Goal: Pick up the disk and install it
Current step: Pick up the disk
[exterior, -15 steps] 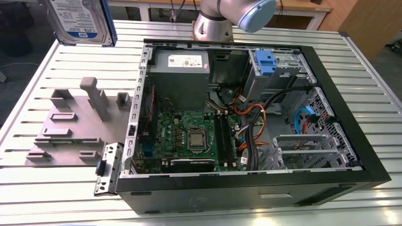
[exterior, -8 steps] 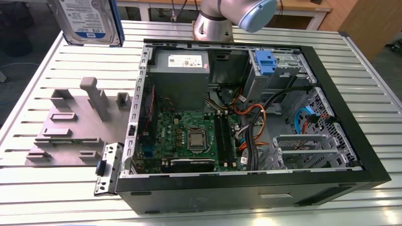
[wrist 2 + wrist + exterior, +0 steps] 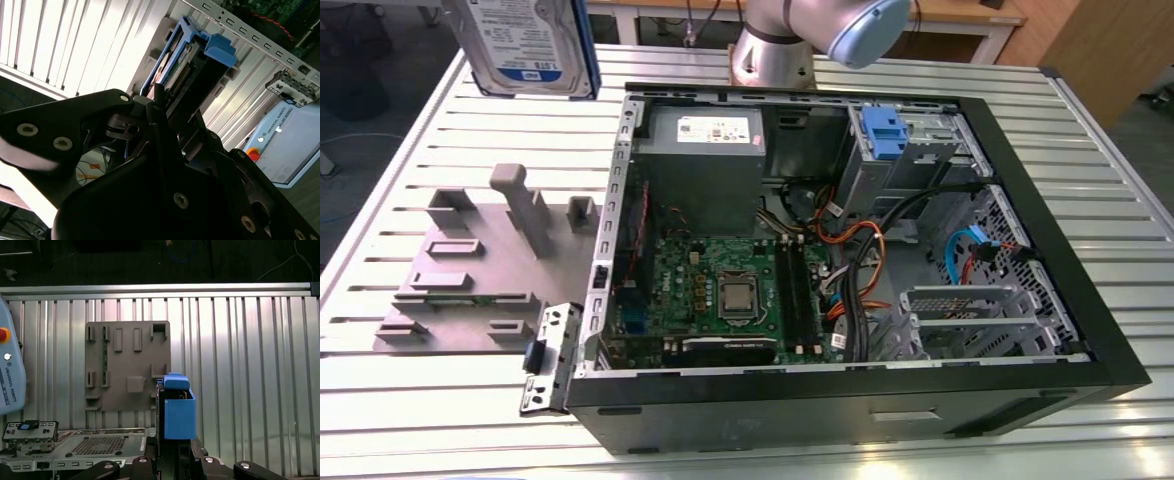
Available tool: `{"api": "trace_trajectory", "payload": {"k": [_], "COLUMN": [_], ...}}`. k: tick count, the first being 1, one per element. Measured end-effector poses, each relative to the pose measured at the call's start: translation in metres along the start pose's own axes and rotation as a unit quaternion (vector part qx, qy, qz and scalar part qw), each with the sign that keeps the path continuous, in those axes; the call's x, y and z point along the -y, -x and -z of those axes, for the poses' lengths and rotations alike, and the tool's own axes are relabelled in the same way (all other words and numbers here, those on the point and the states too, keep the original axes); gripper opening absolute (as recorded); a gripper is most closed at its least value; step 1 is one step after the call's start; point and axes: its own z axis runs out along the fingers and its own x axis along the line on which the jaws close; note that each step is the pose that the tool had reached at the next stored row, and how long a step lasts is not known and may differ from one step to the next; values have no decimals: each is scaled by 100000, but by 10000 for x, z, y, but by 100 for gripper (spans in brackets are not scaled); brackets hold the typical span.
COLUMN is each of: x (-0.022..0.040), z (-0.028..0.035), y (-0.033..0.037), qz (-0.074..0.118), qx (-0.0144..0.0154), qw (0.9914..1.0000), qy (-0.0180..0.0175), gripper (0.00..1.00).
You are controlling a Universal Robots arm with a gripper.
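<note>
The disk (image 3: 523, 42) hangs in the air above the far corner of the table on the exterior view's left, upright, with its white-and-blue label facing the camera. In the second wrist view my gripper (image 3: 165, 105) is shut on the disk (image 3: 187, 62), whose blue side bracket and blue tab point away from the black fingers. The first wrist view has the disk (image 3: 177, 412) standing edge-on out of the gripper (image 3: 172, 460), above the grey stand.
The open computer case (image 3: 854, 395) lies on the slatted metal table, with the grey power supply (image 3: 700, 150) and a blue drive-bay bracket (image 3: 883, 135) inside. The grey stand (image 3: 480, 260) with upright posts sits beside the case. A teach pendant (image 3: 10, 375) lies at the table edge.
</note>
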Motion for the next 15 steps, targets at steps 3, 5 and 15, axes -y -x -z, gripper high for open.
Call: {"api": "trace_trajectory", "payload": {"k": [3, 5, 15], "x": [67, 110, 323], "z": [4, 5, 16], "y": [3, 5, 14], "qz": [-4, -3, -5], "qx": [-5, -1, -4], "qw": [100000, 100000, 100000], "qy": [6, 0, 5], "gripper": [35, 35, 35]}}
